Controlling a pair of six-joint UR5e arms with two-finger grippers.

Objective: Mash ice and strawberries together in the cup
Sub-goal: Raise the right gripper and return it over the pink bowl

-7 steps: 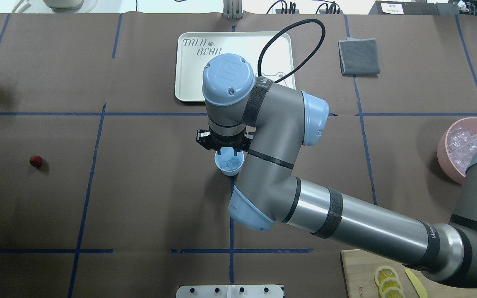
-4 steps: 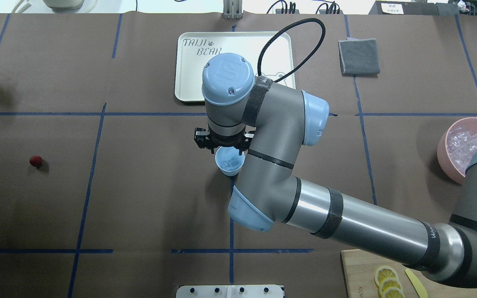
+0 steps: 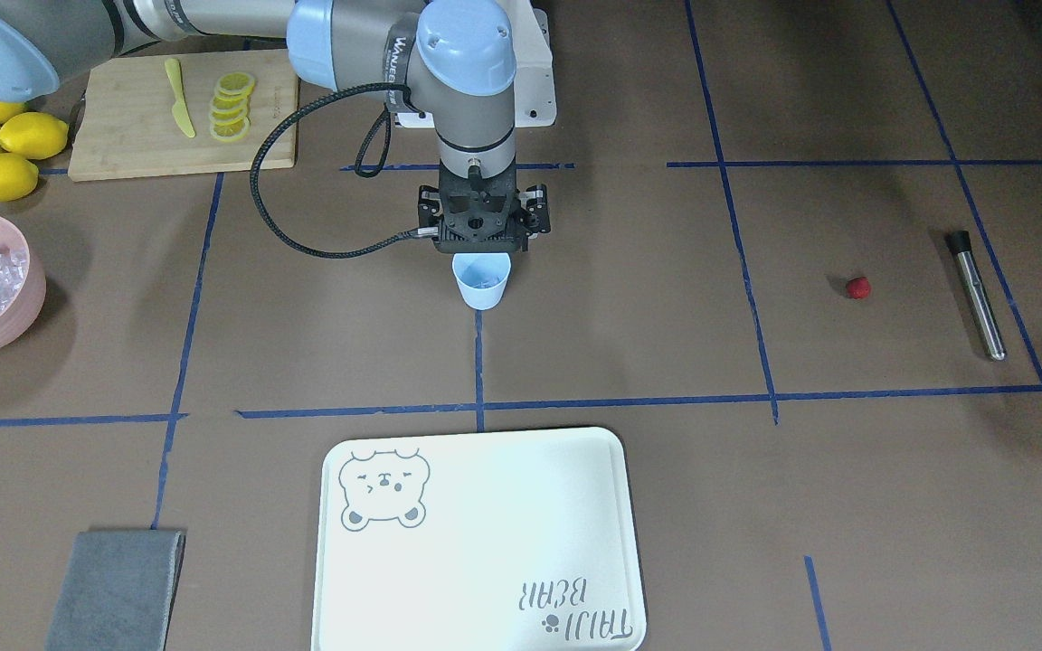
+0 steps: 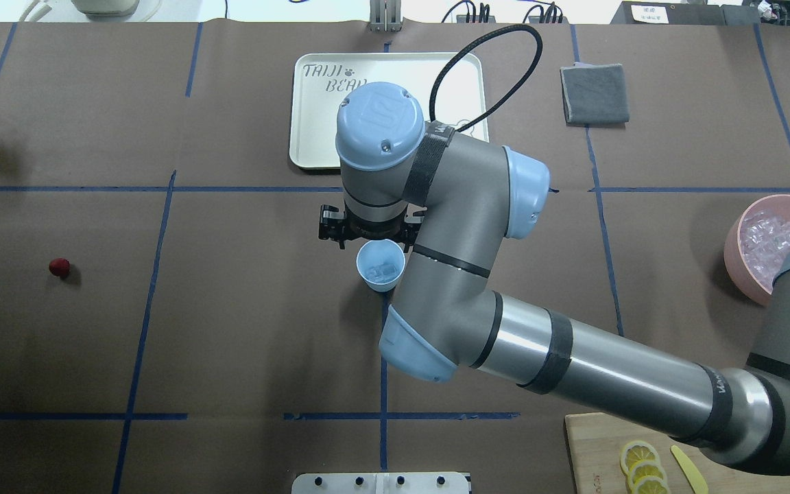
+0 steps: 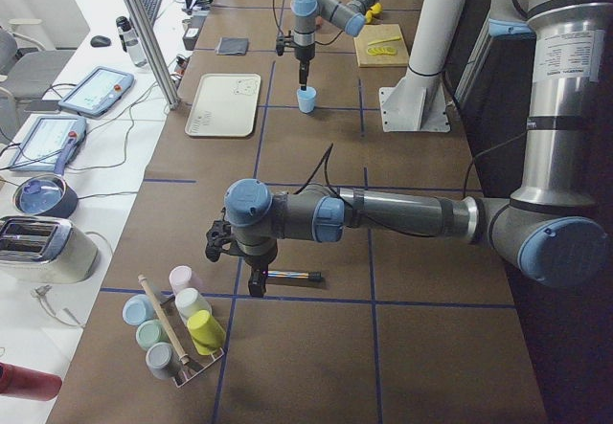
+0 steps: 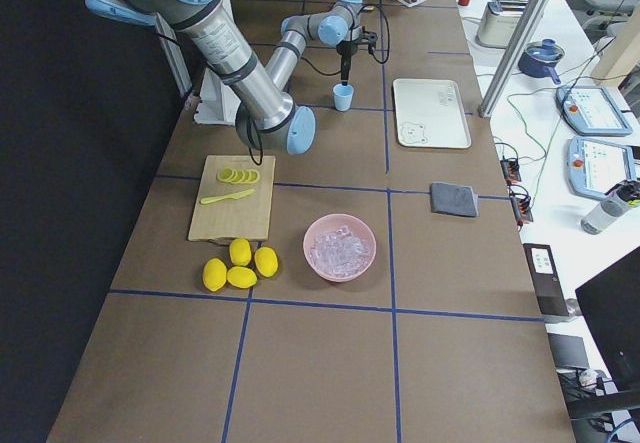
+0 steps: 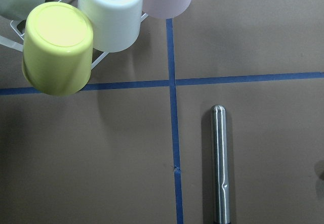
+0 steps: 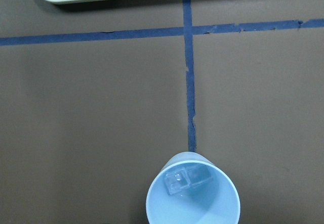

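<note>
We see the small pale-blue tapered plastic cup [image 3: 482, 284] upright at table centre, on a blue tape line, w/ two small clear ice cubes [image 8: 185, 179] at its bottom. The right gripper [image 3: 483, 240] hangs straight above the cup, apart from it. Its fingers are spread wide open. The small round bright-red strawberry [image 3: 858, 287] lies alone on the brown paper, well off toward the robot's left, near a slim metal rod w/ black cap [image 3: 976, 294]. The left gripper [image 5: 255, 283] is well above one end of that rod; we can't tell its state. Close by stands a wire rack of upturned pastel cups [image 5: 177, 321]. On the robot's right: a round pink bowl [image 3: 22, 321] of ice, four whole yellow lemons [image 3: 1, 149], and a wooden cutting board [image 3: 123, 145] w/ lemon slices [image 3: 232, 104] & a yellow plastic knife [image 3: 179, 110]. Across from the cup: a white rectangular bear-print tray [image 3: 503, 506] & a folded grey cloth [image 3: 114, 588].
</note>
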